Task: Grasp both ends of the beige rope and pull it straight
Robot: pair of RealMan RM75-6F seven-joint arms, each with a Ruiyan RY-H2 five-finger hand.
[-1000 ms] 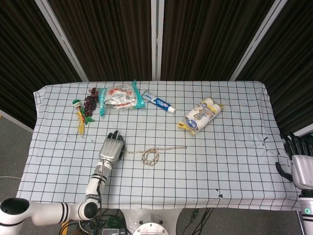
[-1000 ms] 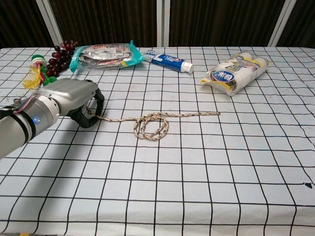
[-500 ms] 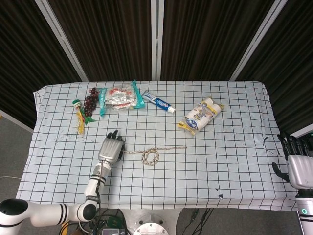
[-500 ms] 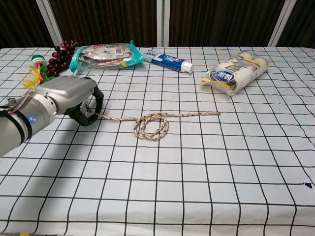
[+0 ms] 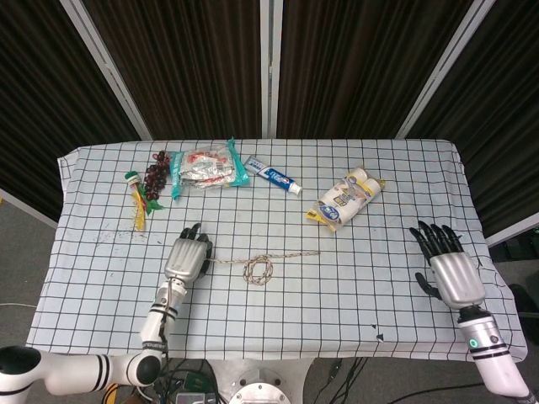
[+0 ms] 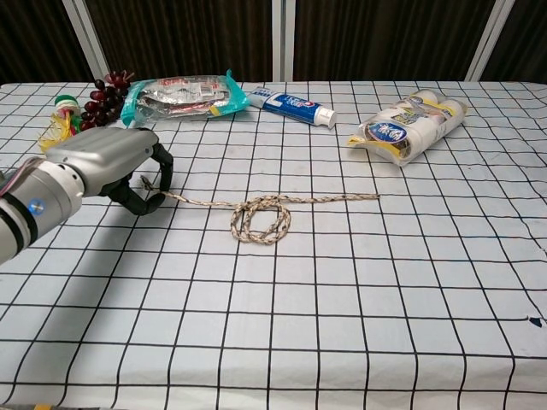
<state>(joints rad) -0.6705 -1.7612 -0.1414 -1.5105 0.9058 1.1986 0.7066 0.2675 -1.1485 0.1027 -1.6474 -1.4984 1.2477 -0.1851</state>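
Beige rope [image 6: 261, 213] lying left of centre on the checked tablecloth [image 6: 385, 282], coiled into a loose loop mid-length, free end trailing right toward centre frame. Left hand [image 6: 107, 166] at centre left, fingers curled down around the rope's left end, pinching it just off the cloth. Right hand [image 5: 448, 268] at lower right of the head view, above the table edge, fingers spread apart and holding nothing, well apart from the rope; out of the chest view. Along the upper left: dark grapes [image 6: 102, 101], a yellow wrapped item [image 6: 56, 130] beside them, a clear packet [image 6: 179, 94] of red-and-white wrappers, then a toothpaste tube [image 6: 295, 107]. Upper right of centre: pack of white rolls [image 6: 410, 124], lying beyond the rope's free end, not touching it. Open cloth between right hand and rope.
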